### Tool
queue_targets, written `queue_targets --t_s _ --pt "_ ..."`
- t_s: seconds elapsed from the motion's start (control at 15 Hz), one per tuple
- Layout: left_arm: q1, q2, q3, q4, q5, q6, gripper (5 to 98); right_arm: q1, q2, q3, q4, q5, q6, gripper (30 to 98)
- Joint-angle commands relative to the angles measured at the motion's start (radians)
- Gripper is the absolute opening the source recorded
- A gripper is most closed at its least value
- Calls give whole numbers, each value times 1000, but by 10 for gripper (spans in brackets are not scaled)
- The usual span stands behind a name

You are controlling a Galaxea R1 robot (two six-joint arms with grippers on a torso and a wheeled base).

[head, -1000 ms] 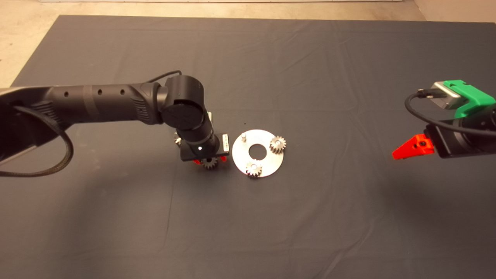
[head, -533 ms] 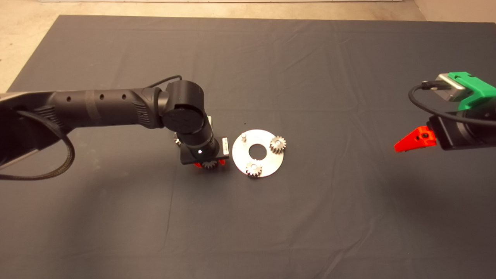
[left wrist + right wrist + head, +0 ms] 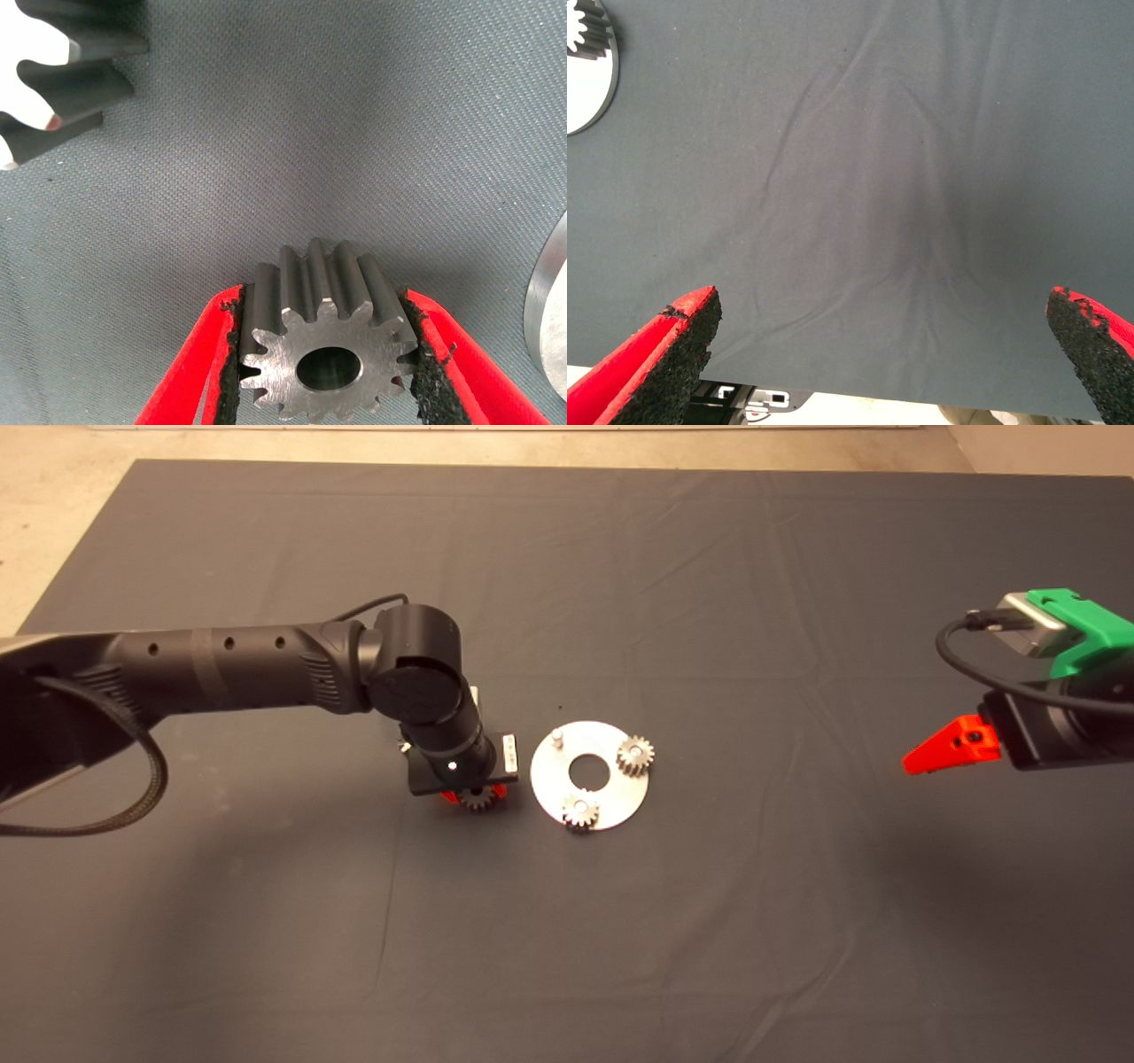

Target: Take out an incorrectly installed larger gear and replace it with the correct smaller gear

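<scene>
My left gripper [image 3: 478,795] is low over the mat, just left of the round silver plate [image 3: 611,797]. In the left wrist view its pads [image 3: 229,354] press both sides of the smaller gear [image 3: 324,354], a low silver gear with fine teeth and a round bore. This gear also shows in the head view [image 3: 479,798]. The larger gear [image 3: 53,80], with coarse teeth and dark flanks, lies on the mat beside it; the arm mostly hides it in the head view. My right gripper [image 3: 948,748] is open and empty at the right edge.
The plate carries two fine-toothed gears [image 3: 635,755] [image 3: 580,811] and one bare pin [image 3: 557,737], with a round hole in its middle. The plate's rim shows in the left wrist view [image 3: 551,319] and in the right wrist view [image 3: 589,88].
My left wrist has shifted slightly left and settled lower around the smaller gear. My right gripper has drawn back a little toward the right edge.
</scene>
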Motion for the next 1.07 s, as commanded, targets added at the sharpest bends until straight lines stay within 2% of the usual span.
queue_targets --t_s 0.0,1.0 --pt "-17 -3 4 9 9 2 416 20 1 2 31 -16 -1 970" --pt "-26 6 18 2 14 2 334 19 4 -6 31 -16 -1 971"
